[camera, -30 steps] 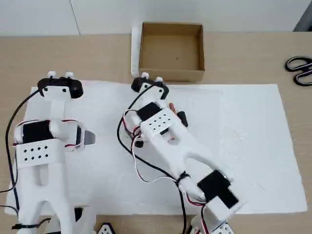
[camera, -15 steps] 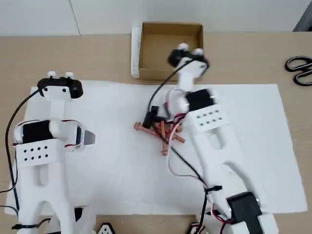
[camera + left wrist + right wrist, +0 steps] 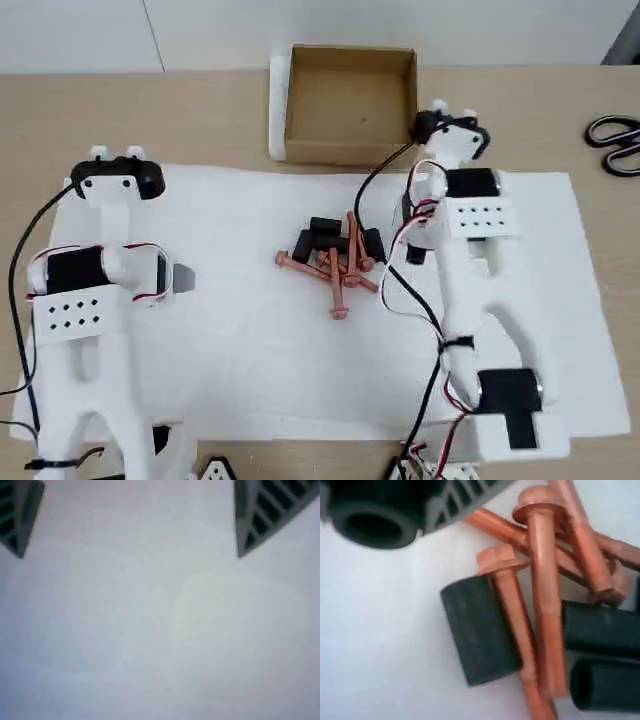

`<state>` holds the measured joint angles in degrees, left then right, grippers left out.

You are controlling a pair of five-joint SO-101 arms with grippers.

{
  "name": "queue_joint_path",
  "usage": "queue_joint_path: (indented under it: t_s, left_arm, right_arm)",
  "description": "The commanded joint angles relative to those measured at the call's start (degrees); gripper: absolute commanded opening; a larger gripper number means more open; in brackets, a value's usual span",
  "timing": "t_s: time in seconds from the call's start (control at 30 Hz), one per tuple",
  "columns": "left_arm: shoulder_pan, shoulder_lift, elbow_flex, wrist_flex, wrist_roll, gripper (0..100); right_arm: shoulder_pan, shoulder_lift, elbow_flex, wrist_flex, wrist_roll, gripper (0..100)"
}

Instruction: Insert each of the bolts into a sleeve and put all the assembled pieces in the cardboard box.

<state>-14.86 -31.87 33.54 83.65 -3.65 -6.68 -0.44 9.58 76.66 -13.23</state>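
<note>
Left pincer [image 3: 130,555] gapes over white sheet [image 3: 160,645]; right pincer [image 3: 412,240], cropped above bolts [image 3: 545,605], cannot be judged.

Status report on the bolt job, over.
Left gripper open over white sheet. Right gripper at the pile. Bolts and sleeves loose, none visibly joined, none in cardboard box. Scissors far aside, nothing blocking.

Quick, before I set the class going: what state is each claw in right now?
Left claw: open, empty, over the sheet.
Right claw: cannot be told; it is beside the bolts.
</note>
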Motion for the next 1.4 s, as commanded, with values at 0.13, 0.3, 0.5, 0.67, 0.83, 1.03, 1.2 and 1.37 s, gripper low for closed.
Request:
queue_joint_path:
  t_s: [0.13, 0.3, 0.5, 0.67, 0.83, 1.03, 1.2, 1.37]
  left_arm:
    - [0.18, -1.85, 0.66, -1.23, 1.05, 25]
    - [0.18, -1.85, 4.97, -4.57, 1.05, 25]
    - [0.18, -1.93, 7.52, -6.86, 1.05, 25]
    - [0.18, -1.93, 7.25, -6.86, 1.05, 25]
    - [0.18, -1.93, 7.43, -6.86, 0.97, 25]
    - [0.18, -1.93, 7.43, -6.86, 0.97, 25]
    - [0.18, -1.93, 7.43, -6.86, 0.97, 25]
    - [0.18, -1.93, 7.52, -6.86, 0.97, 25]
  right_arm:
    - [-0.4, 10.33, -3.16, -1.45, 8.62, 0.7]
    - [0.84, 12.62, -3.16, -1.19, 10.73, 2.9]
    - [-0.04, 13.05, -5.1, 1.89, 12.22, 18.9]
    - [-0.4, 13.05, -8.0, 5.58, 12.04, 20.5]
    - [-0.4, 13.14, -7.82, 7.25, 11.87, 20.5]
    - [-0.22, 13.14, -5.1, 6.64, 11.78, 20.5]
    - [-0.31, 13.14, -2.73, 3.91, 11.78, 20.4]
    - [-0.31, 13.14, -0.97, 1.8, 11.78, 20.4]
